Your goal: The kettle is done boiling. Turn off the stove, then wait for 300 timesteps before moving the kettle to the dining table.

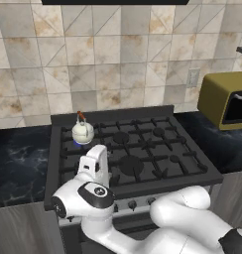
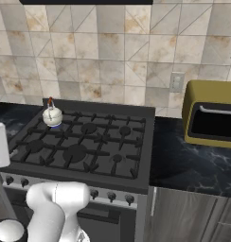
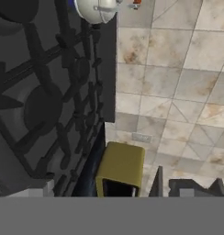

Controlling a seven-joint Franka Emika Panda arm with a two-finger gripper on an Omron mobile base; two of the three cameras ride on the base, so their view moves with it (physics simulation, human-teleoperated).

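- Kettle (image 1: 83,132) sits on the stove's (image 1: 143,149) back-left burner, blue flame at its base: burner looks lit.
- Fingers (image 3: 187,187) spread wide, holding nothing, kettle well apart from them.
- Left: knob off, wait, carry to table.

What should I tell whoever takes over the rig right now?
Gripper: open, holding nothing, raised over the front of the stove.
Kettle: upright on the stove's back-left burner, untouched; a blue glow shows beneath it, so that burner looks lit.
Knobs: in a row along the stove's front.
Toaster oven: on the counter to the right.
Done: nothing visible.
Left: turn the burner off, wait, then carry the kettle to the dining table.
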